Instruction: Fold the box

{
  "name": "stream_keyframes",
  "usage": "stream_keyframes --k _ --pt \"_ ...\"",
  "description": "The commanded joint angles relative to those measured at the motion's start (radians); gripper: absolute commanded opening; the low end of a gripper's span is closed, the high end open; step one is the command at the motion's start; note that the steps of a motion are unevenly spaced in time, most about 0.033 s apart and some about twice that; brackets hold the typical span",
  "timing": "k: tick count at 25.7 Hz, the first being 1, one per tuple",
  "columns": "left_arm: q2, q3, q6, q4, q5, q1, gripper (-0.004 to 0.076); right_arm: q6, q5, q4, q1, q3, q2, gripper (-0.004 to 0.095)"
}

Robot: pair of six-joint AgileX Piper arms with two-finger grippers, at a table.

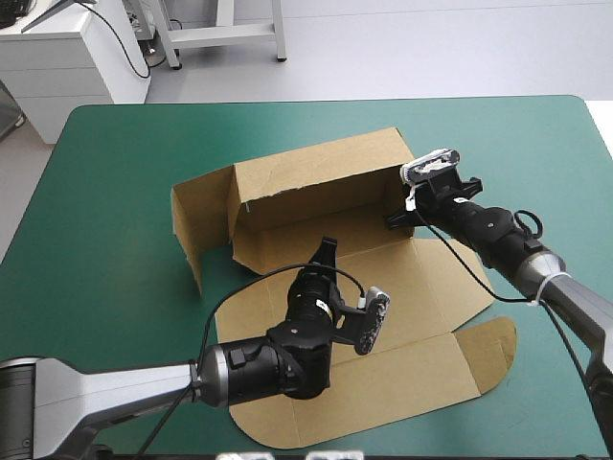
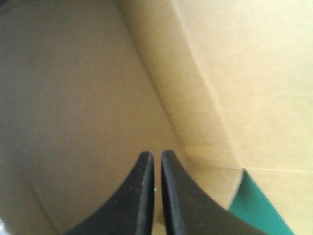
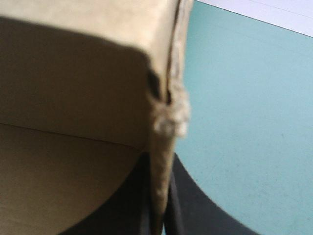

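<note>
The brown cardboard box [image 1: 316, 187] lies mid-table on the teal-green cover [image 1: 105, 163], its far wall raised. The right gripper [image 1: 400, 218] is clamped on this wall's right end. The left gripper [image 1: 327, 249], fingers together, points at its foot. If the clamp slips, the wall could fall flat.

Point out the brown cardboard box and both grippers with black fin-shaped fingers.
brown cardboard box [image 1: 316, 177], high view: on its raised back wall.
left gripper [image 2: 157, 155], left wrist view: between its shut fingertips.
right gripper [image 3: 157, 161], right wrist view: between fingertips clamping the box edge.
</note>
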Motion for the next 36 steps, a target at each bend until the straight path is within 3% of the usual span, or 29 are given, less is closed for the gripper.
stream_keyframes --k 1,3,9,14,19,24,31,36 --pt "-0.056 -0.177 0.383 -0.453 0.157 0.060 0.0012 0.000 0.035 -0.003 -0.019 -0.036 -0.029 -0.0021" --pt "-0.056 -0.312 0.515 -0.693 0.291 0.152 0.0012 0.012 0.048 -0.003 -0.037 -0.038 -0.029 -0.0021" --pt "-0.115 -0.554 0.569 -1.092 0.283 0.509 0.0012 0.033 0.103 -0.037 -0.056 -0.038 -0.029 -0.0021" --pt "-0.181 -0.555 0.527 -1.246 0.283 0.832 -0.0007 0.097 0.142 -0.102 -0.089 -0.038 -0.029 -0.0019" --pt "-0.221 -0.555 0.507 -1.457 0.283 1.280 -0.0008 0.184 0.188 -0.200 -0.122 -0.039 -0.029 -0.0019" --pt "-0.221 -0.508 0.422 -1.625 0.283 1.561 -0.0008 0.251 0.204 -0.263 -0.122 -0.040 -0.029 -0.0019" --pt "-0.224 -0.297 0.392 -1.653 0.179 1.682 -0.0008 0.344 0.238 -0.356 -0.122 -0.092 -0.029 -0.0019" --pt "-0.224 -0.180 0.392 -1.647 0.112 1.682 -0.0008 0.502 0.326 -0.513 -0.122 -0.195 -0.013 -0.0019"
